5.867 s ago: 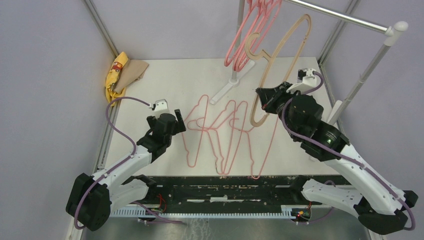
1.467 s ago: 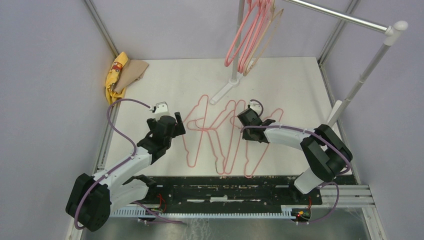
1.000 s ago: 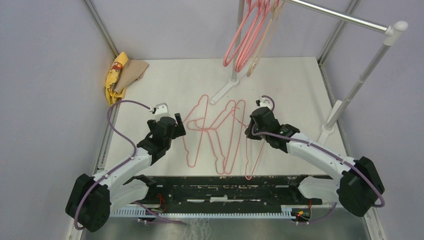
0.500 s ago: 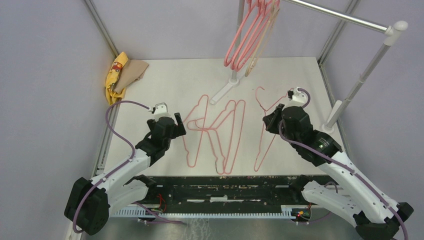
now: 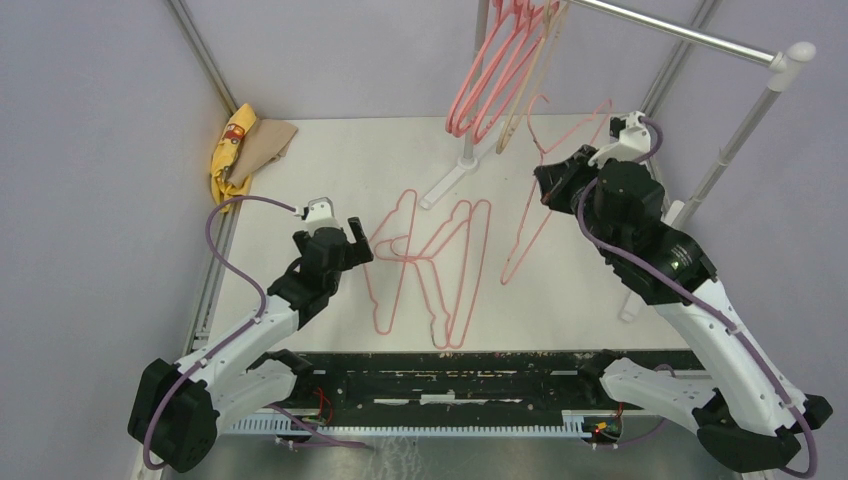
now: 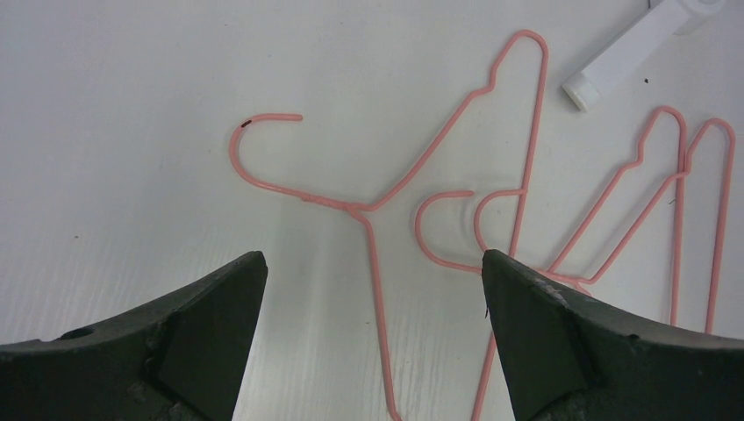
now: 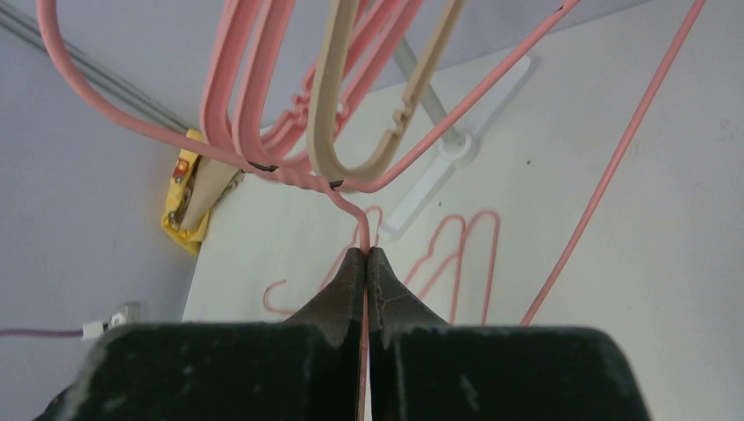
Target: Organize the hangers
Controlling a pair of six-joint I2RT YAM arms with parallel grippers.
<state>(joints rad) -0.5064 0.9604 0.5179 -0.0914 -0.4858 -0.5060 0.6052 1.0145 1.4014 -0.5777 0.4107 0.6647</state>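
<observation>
Your right arm (image 5: 640, 225) has its jaws clenched on the neck of a thin pink wire hanger (image 7: 363, 224), just below the twist under the hook. That hanger is up off the tabletop (image 5: 340, 160) at the far right, with its hook topmost and close beside the hangers on the rail (image 5: 680, 35). Whether the hook touches any of them, you cannot tell from these views.

The hung hangers (image 5: 488, 80) are thicker pink ones, with one beige hanger (image 7: 321, 132) on their right side. All of them hang at the left end of the rail, above the white stand foot (image 5: 447, 183).

Your left arm (image 5: 300, 290) sits over the middle-left of the tabletop with its jaws released and wide apart, holding nothing. Between them in the wrist view lies the leftmost wire hanger (image 6: 372, 263), flat on the tabletop with its hook pointing left. Two more wire hangers (image 5: 465, 270) lie just to its right, overlapping it. Yellow and tan cloths (image 5: 240, 145) are bunched in the far left corner.
</observation>
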